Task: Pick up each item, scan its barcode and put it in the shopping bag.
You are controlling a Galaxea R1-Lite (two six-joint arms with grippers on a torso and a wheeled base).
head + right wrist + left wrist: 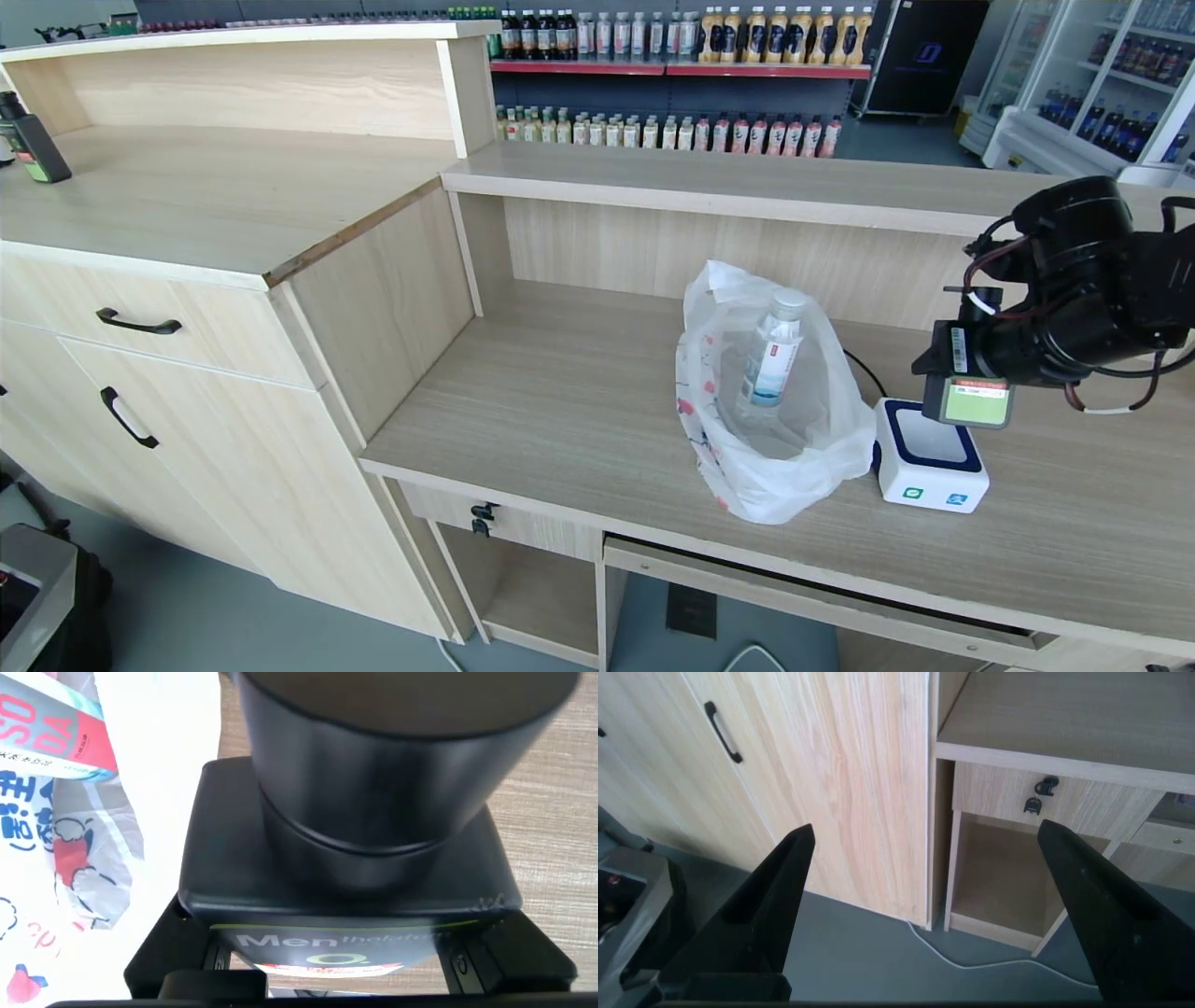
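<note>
My right gripper (980, 366) is shut on a black bottle with a green label (977, 402), holding it just above the white scanner (930, 459) on the counter. In the right wrist view the black bottle (374, 793) lies between the gripper's fingers (163, 957), with the scanner's dark top beneath it. Left of the scanner stands the white shopping bag (822, 439), open at the top, with a clear water bottle (773, 357) upright inside. My left gripper (924, 915) hangs open and empty over the floor, in front of the cabinet.
A raised ledge (709, 182) runs behind the counter (560, 411). A taller cabinet (205, 205) to the left bears another dark bottle (33, 140) at its far end. A cable runs from the scanner behind the bag. An open drawer (822, 583) juts out under the counter's front edge.
</note>
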